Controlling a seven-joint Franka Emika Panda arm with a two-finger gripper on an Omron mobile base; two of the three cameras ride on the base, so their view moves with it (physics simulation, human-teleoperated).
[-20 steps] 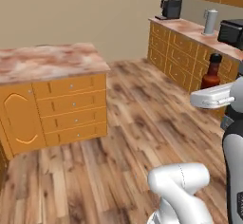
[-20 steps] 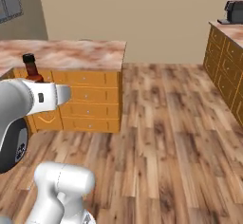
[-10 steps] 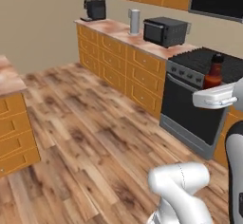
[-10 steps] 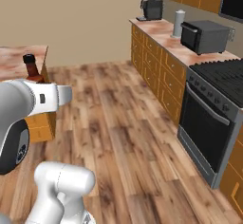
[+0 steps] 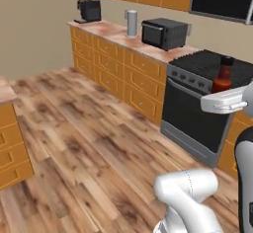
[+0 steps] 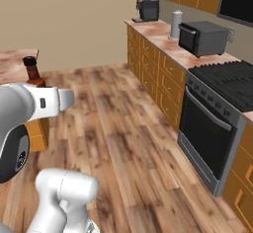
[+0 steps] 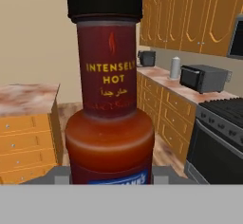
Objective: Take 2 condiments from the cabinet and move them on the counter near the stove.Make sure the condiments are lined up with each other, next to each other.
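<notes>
The sauce bottle (image 7: 109,99) rides upright in the pincer (image 7: 109,178), whose jaws are clamped on its bulbous lower body — it stands high off the floor, short of the stove (image 5: 210,86) and not yet over the worktop (image 6: 170,42).

The step in hand looks like the carry toward the stove. Done well, it means keeping the bottle vertical while the base closes in, then lowering it onto the bare stretch of worktop just beside the stove. It should land flat on its base before the jaws let go. Room should be left next to it, on one line, for the second condiment. The microwave (image 5: 164,33) and the steel canister (image 5: 131,23) crowd that stretch, so the approach wants a clean gap.

The bottle is glossy dark-red glass or plastic, round, with a narrow neck, a ribless black cap and a label reading "INTENSELY HOT" — smooth and likely slippery. The worktop is mottled reddish-brown and white, marble-like, over orange panelled fronts. The stove is black with grid grates and a steel front with dark knobs. The floor is wood plank.
</notes>
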